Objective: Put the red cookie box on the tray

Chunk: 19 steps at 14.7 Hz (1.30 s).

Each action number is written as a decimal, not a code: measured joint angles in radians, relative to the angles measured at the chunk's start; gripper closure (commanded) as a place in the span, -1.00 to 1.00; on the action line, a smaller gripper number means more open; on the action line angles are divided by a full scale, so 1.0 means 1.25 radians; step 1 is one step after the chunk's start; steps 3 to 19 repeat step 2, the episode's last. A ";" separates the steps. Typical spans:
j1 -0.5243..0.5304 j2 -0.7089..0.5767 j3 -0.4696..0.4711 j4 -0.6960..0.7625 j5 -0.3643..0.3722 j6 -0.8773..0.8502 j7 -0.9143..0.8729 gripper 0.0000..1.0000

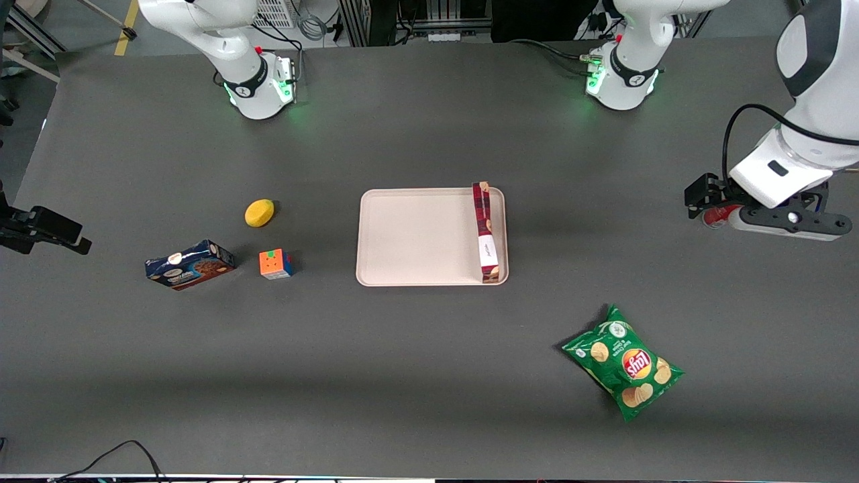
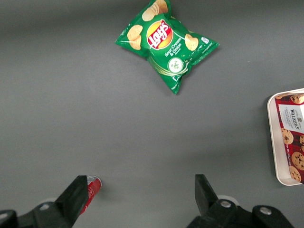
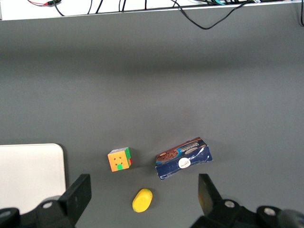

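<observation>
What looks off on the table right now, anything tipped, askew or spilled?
Nothing spilled. The red cookie box stands on its narrow edge in the tray, tight against the rim nearest the working arm. The tool hangs open near a small red can.

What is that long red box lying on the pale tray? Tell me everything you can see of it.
The red cookie box is a long, thin cardboard carton in dark-red plaid with a white label band and cookie pictures at its ends. It looks closed and undamaged. It rests on the tray, along the rim nearest the working arm. Nothing else touches it. The tool hangs open over bare table toward the working arm's end, well away from the box.
</observation>
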 measured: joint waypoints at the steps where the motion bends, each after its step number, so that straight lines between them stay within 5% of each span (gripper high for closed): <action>1: 0.000 0.007 0.000 0.010 0.000 -0.001 0.000 -1.00; 19: 0.001 0.013 0.000 0.020 0.000 -0.004 0.000 -1.00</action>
